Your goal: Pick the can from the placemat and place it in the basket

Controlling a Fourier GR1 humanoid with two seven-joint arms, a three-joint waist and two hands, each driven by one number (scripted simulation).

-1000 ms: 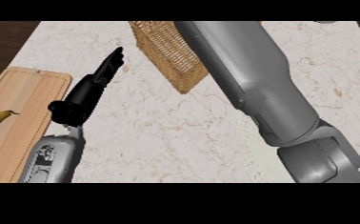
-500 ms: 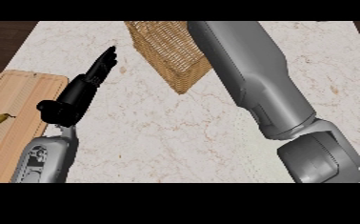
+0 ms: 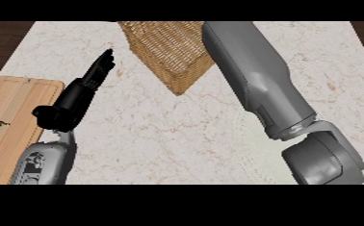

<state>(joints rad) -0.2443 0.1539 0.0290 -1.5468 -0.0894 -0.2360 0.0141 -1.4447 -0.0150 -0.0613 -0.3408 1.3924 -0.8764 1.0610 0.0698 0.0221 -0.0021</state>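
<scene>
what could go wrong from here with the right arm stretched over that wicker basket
1. The grey right forearm runs past the woven wicker basket out of the top edge, so the right hand and the can are out of view; the release cannot be checked.
2. That forearm covers the basket's right side and might nudge it.
3. The black left hand rests open near the basket's left wall; a shifting basket might meet it.

You have open counter (image 3: 177,138) between the arms; the basket (image 3: 171,52) (right forearm (image 3: 256,81) alongside) blocks the top.
</scene>
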